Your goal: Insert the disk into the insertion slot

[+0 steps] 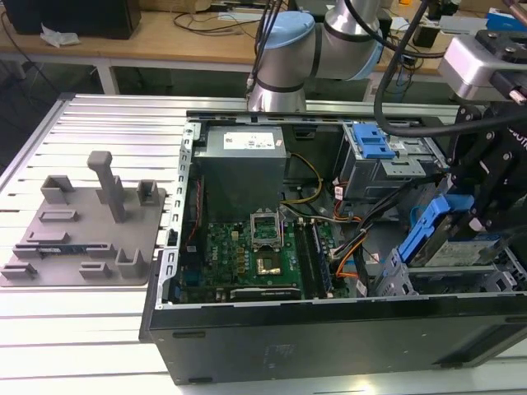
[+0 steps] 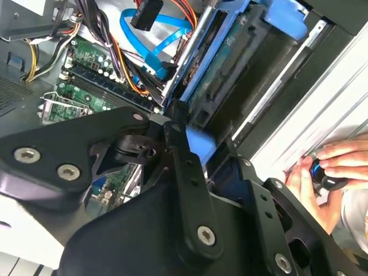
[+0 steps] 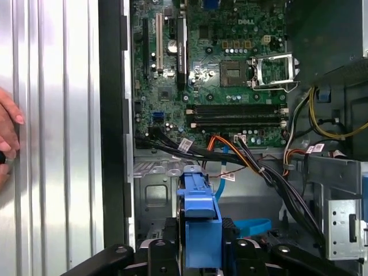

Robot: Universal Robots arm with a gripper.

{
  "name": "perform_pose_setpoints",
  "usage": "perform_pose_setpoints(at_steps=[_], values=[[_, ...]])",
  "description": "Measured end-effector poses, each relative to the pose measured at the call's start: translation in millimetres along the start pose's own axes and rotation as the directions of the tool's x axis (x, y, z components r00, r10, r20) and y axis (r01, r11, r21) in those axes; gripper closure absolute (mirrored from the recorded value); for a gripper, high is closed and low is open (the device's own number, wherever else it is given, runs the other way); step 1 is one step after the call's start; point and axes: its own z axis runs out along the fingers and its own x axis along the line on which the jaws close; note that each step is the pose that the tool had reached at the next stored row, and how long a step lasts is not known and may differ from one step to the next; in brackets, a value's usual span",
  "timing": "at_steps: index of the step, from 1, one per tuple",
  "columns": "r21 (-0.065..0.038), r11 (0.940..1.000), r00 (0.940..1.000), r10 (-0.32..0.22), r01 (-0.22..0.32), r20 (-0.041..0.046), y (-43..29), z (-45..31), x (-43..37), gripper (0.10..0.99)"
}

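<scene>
Slatted silver aluminium-profile table (image 1: 74, 337) carries an open black desktop computer case (image 1: 329, 346). Just beside the case sits a grey plastic fixture plate (image 1: 82, 230).

In the exterior view the gripper (image 1: 478, 220) runs off the picture's right edge and covers one end of the disk (image 1: 457, 251) it clamps. In the first wrist view the blue carrier ends just above the picture's bottom edge. In the second wrist view a person's hand (image 2: 307, 187) by the desk (image 2: 299, 115) is cut off too. The dark thing (image 2: 321, 172) it holds cannot be told.

A robotics lab: opened computer case (image 1: 329, 337) on a slotted aluminium table (image 1: 82, 329), cable-strewn workbench (image 1: 165, 37) behind.
</scene>
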Motion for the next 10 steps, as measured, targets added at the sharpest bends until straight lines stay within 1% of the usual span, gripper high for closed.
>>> perform_pose_setpoints(at_steps=[1,2,10], values=[[0.000,1.0000,1.0000,0.000,0.000,0.0000,0.0,0.3,0.1,0.714],[0.000,1.0000,1.0000,0.000,0.000,0.0000,0.0,0.4,0.1,0.647],[0.000,1.0000,1.0000,0.000,0.000,0.0002,0.0,0.5,0.1,0.647]])
